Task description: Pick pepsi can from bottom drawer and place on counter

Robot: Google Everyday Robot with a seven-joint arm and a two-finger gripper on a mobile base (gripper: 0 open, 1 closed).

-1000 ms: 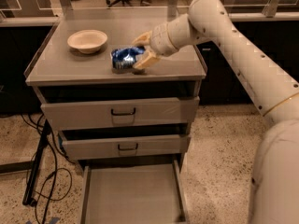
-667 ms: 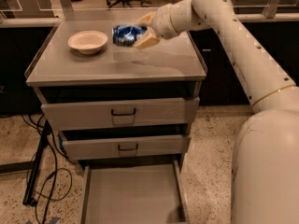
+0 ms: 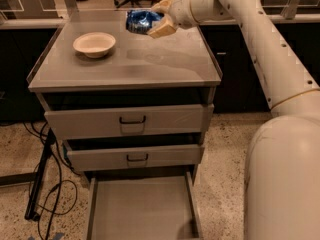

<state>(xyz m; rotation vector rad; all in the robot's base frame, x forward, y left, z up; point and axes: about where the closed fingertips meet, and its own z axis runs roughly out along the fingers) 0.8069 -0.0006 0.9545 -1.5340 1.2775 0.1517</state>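
My gripper (image 3: 159, 18) is shut on the pepsi can (image 3: 141, 21), a blue can with white markings held on its side in the air above the far middle of the counter (image 3: 165, 64). The can is clear of the counter's surface and casts a faint shadow on it. The bottom drawer (image 3: 142, 209) is pulled open at the foot of the cabinet, and its flat floor shows nothing in it. My white arm reaches in from the upper right.
A cream bowl (image 3: 94, 44) stands on the counter's left rear. The two upper drawers with black handles (image 3: 132, 120) are slightly open. Black cables and a stand (image 3: 42, 179) lie on the floor at the left. My robot's body (image 3: 285, 179) fills the right.
The gripper has carried the can up and away from the counter's middle toward its far edge, rising higher above the surface.
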